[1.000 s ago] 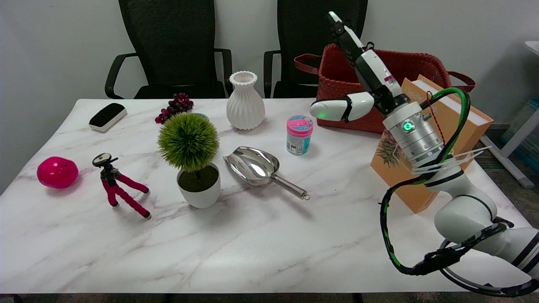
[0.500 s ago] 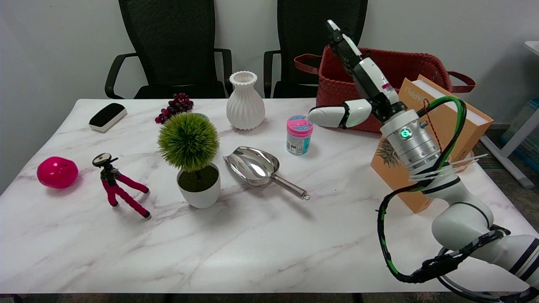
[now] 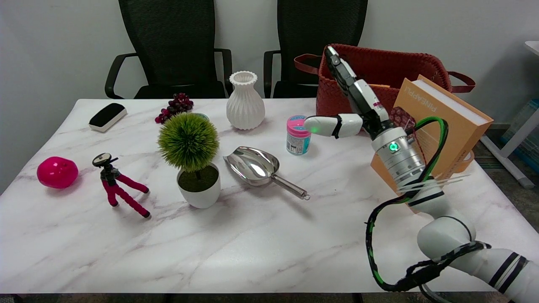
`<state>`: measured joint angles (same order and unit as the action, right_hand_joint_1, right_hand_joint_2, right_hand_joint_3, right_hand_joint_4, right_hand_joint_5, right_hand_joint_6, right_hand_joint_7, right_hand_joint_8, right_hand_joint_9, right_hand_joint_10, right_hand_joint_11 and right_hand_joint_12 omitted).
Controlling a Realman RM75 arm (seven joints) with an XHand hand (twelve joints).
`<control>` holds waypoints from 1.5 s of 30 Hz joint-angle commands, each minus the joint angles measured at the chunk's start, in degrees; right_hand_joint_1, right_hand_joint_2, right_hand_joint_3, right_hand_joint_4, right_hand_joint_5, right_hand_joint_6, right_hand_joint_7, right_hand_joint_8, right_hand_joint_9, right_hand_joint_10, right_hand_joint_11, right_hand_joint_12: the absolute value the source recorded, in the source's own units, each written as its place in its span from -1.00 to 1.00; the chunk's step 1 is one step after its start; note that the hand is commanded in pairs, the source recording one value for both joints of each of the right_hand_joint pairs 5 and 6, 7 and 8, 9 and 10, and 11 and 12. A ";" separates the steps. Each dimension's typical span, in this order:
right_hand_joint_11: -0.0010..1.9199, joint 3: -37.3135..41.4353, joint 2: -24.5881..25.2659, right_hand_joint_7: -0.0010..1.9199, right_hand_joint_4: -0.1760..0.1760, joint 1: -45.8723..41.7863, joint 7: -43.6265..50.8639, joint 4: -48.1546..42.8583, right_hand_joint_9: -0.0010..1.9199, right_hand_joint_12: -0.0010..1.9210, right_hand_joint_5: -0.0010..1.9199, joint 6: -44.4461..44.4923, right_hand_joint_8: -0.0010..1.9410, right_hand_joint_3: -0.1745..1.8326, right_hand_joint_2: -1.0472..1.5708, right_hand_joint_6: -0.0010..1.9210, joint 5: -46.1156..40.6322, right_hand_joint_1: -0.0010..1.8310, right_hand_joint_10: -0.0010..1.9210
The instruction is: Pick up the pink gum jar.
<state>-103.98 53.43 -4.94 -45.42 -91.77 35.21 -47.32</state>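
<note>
The right arm enters from the lower right corner, its white links ringed with black bands, and bends upward at an elbow into a silver wrist section that shows a small green light. A black and green cable loops alongside the forearm. The right hand (image 3: 353, 107) is raised above the table with its fingers apart: the thumb points left, the other fingers stretch up and away. It holds nothing.

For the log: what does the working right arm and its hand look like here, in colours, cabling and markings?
The right arm has glossy white rounded segments with black bands, then a ribbed silver wrist cylinder carrying a green light. A black and green cable loops alongside it, fixed with white zip ties. The right hand is black and white, with a small pink label.
</note>
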 commanded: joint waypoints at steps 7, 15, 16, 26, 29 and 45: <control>-1.00 -4.05 8.03 -1.00 0.00 9.16 -0.21 16.22 -1.00 -1.00 -1.00 -2.36 -1.00 -0.58 -0.05 -1.00 -3.21 -0.12 -1.00; -1.00 -5.59 8.70 -1.00 0.00 11.21 -0.33 18.80 -1.00 -1.00 -1.00 -2.39 -1.00 -0.52 -0.11 -1.00 -3.21 -0.08 -1.00; -1.00 -5.79 8.70 -1.00 0.00 11.21 -0.33 18.83 -1.00 -1.00 -1.00 -2.39 -1.00 -0.51 -0.12 -1.00 -3.21 -0.08 -1.00; -1.00 -6.59 9.50 -1.00 0.00 11.65 -0.49 21.67 -1.00 -1.00 -1.00 -3.23 -1.00 -0.42 -0.16 -1.00 -3.21 -0.06 -1.00; -0.98 -6.67 9.94 -1.00 0.00 12.05 -0.49 22.58 -1.00 -0.98 -1.00 -3.95 -1.00 -0.41 -0.17 -1.00 -3.21 -0.05 -1.00; -0.89 -8.50 11.54 -1.00 0.00 16.36 -4.96 29.65 -1.00 -0.89 -1.00 -5.99 -1.00 -0.37 -0.22 -1.00 -2.73 -0.05 -1.00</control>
<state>-110.73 63.18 7.61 -46.60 -68.56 31.12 -50.39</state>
